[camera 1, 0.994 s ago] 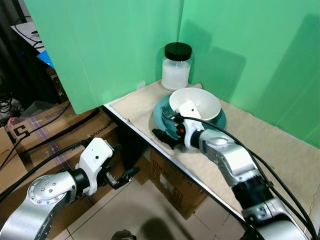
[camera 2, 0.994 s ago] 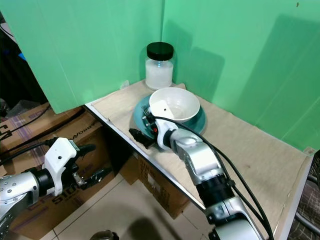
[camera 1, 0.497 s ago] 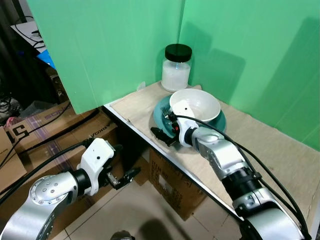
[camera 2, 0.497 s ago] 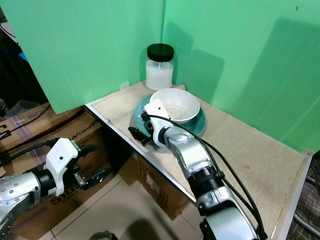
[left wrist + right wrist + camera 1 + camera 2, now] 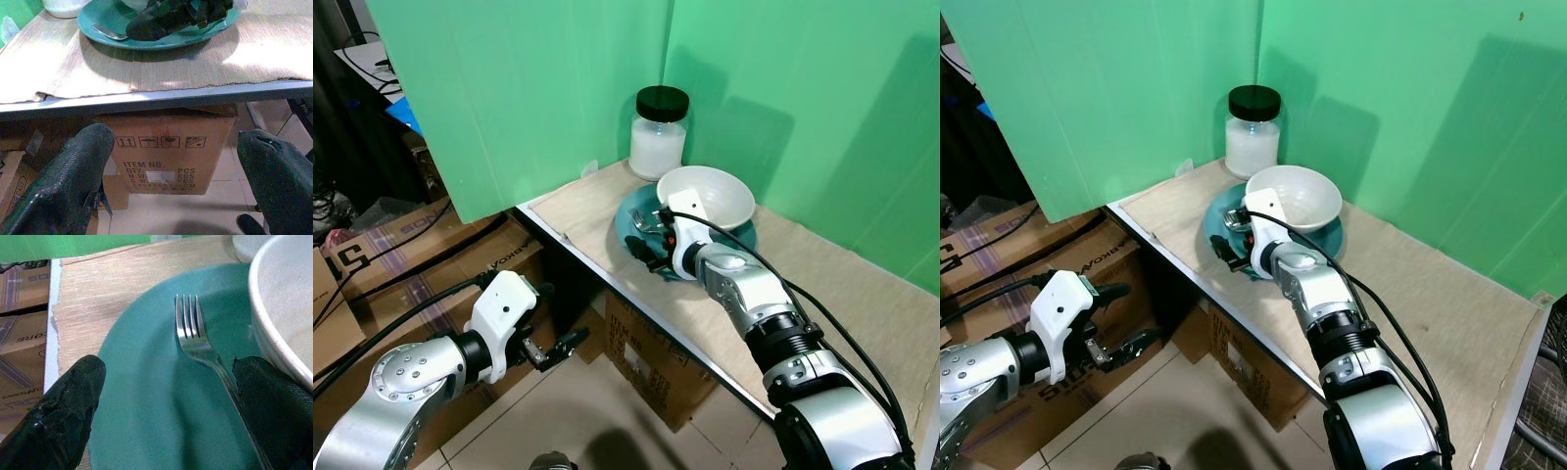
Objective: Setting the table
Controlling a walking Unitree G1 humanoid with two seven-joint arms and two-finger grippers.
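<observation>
Looking down at a corner table covered by a beige woven mat, with green panels closing off the two far sides. Near edge of the table runs diagonally, metal-trimmed, with the mat stopping just short of it. Tile floor below is open between my arms; cardboard boxes sit under the table and off to my left, with black cables draped over those. On the mat: one teal plate, one white bowl resting on the plate's far side, one fork lying on the plate with its handle running alongside one of my right gripper's fingers, and one jar with a black lid just behind the plate, against the green panels. My right gripper is over the plate's near rim, fingers spread wide to either side of the fork, gripping nothing. My left gripper hangs off the table's near edge, above table height, fingers apart and empty. Mat to my right of the plate is bare out to the far table edge.
</observation>
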